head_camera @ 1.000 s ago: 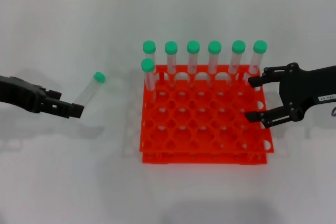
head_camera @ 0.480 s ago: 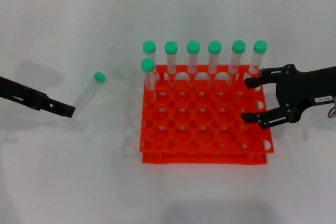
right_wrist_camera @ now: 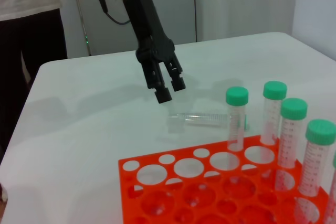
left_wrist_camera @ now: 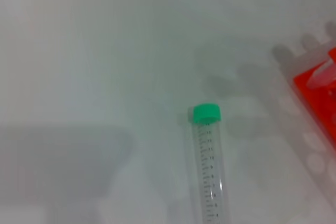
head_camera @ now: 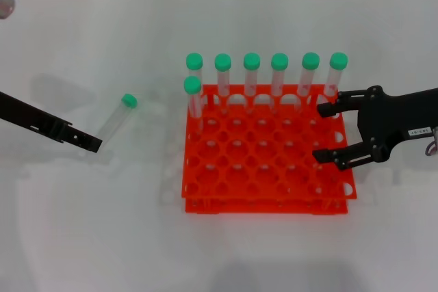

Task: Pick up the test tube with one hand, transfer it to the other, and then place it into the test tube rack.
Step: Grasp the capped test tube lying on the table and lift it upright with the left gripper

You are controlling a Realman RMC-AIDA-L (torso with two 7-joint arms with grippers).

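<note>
One test tube lies flat on the white bench, well to the left of the test tube rack, and nothing is holding it. The first step, picking it up, is not done yet.

Nearest the robot, the right gripper hangs over the right edge of the rack with its fingers spread wide and nothing in them. It looks ready to take the tube later.

A bit farther out, the left gripper hovers just beside the round bottom end of the tube. In the right wrist view its fingers sit wide apart, above the tube and not around it. Next, I think it must drop down over the tube and squeeze.

Farthest back, seven green-capped tubes stand up in the rack.
</note>
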